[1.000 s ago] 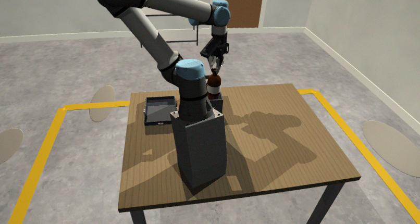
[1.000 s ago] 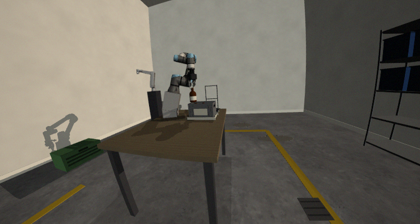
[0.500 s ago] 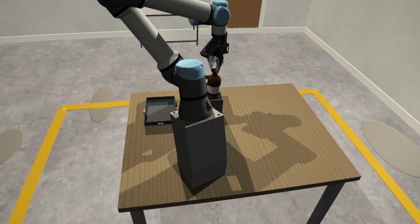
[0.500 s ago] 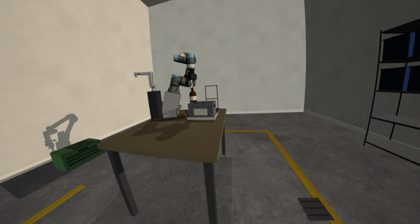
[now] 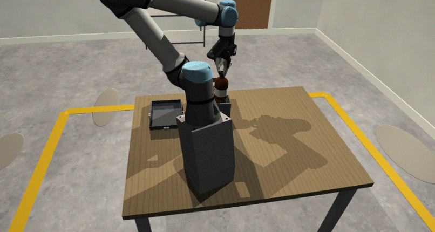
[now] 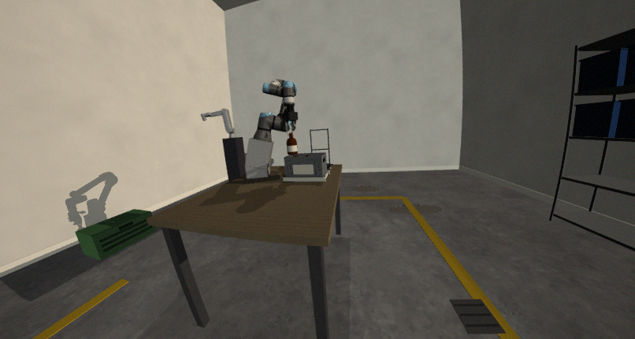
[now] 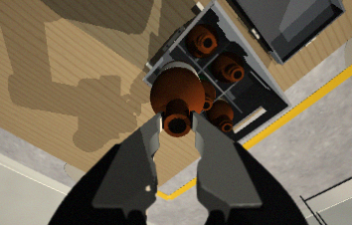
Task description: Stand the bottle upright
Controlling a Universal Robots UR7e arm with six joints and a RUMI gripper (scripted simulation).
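Observation:
My gripper (image 5: 222, 72) (image 6: 291, 134) (image 7: 177, 112) is shut on the neck of a brown bottle (image 5: 221, 84) (image 6: 291, 147) (image 7: 176, 92) with a white label. The bottle hangs upright, raised over the near part of the grey crate (image 5: 225, 109) (image 6: 288, 169) (image 7: 256, 57); its base is about at rim height, and I cannot tell whether it clears the rim. Several brown bottles (image 7: 202, 42) (image 7: 229, 69) (image 7: 222, 114) stand in the crate's compartments, one partly hidden by the held bottle. The dark tray (image 5: 164, 114) (image 7: 305, 25) lies beside the crate. Neck differences are too small to tell.
The arm's base pedestal (image 5: 210, 157) (image 6: 258, 158) stands on the wooden table (image 5: 292, 108) (image 6: 284, 207) and hides part of the crate in the top view. The tray has raised walls with small latches. A narrow gap separates crate and tray.

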